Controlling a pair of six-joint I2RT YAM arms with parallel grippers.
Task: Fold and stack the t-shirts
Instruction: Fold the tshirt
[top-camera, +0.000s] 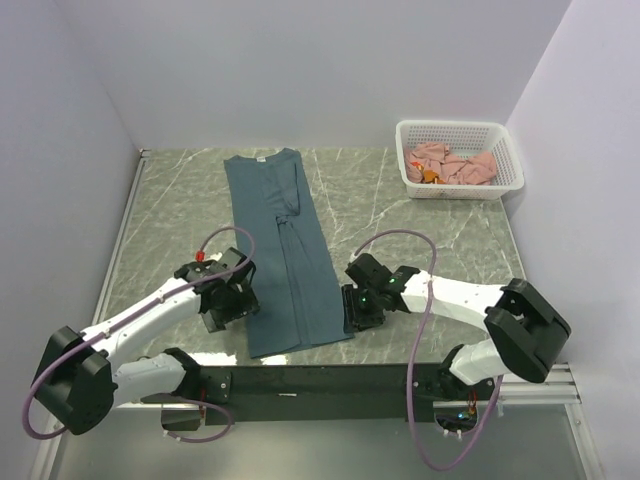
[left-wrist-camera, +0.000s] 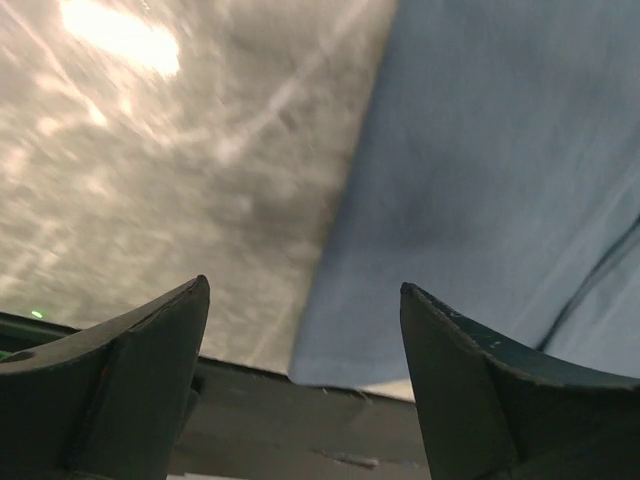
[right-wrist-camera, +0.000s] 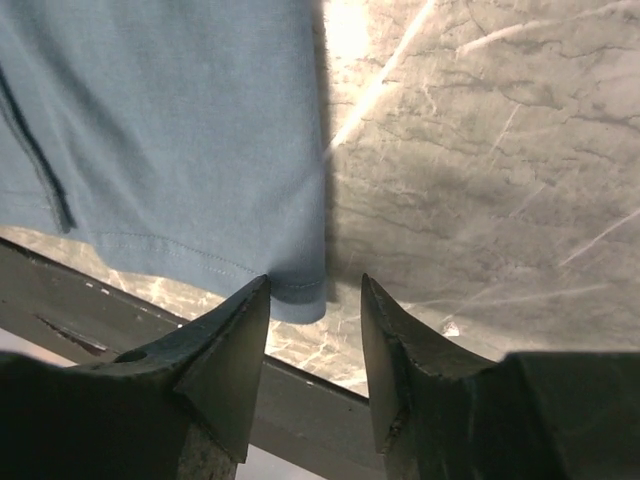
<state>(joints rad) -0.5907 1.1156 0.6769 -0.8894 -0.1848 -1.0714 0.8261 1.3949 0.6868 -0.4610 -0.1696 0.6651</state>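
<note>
A dark slate-blue t-shirt (top-camera: 285, 250) lies flat on the marble table, folded lengthwise into a long strip with its collar at the far end. My left gripper (top-camera: 232, 312) hovers at its near left corner, jaws wide open. In the left wrist view that hem corner (left-wrist-camera: 330, 365) lies between the spread fingers of the left gripper (left-wrist-camera: 304, 285), untouched. My right gripper (top-camera: 358, 312) is at the near right corner, open. In the right wrist view the t-shirt (right-wrist-camera: 170, 130) ends in a corner just inside the left fingertip (right-wrist-camera: 255, 300) of the right gripper (right-wrist-camera: 316, 280). Salmon-pink t-shirts (top-camera: 455, 165) lie crumpled in the basket.
A white lattice basket (top-camera: 455, 126) stands at the far right corner by the walls. A black rail (top-camera: 320, 380) runs along the near table edge, just behind both grippers. Bare marble (top-camera: 420, 230) lies to either side of the strip.
</note>
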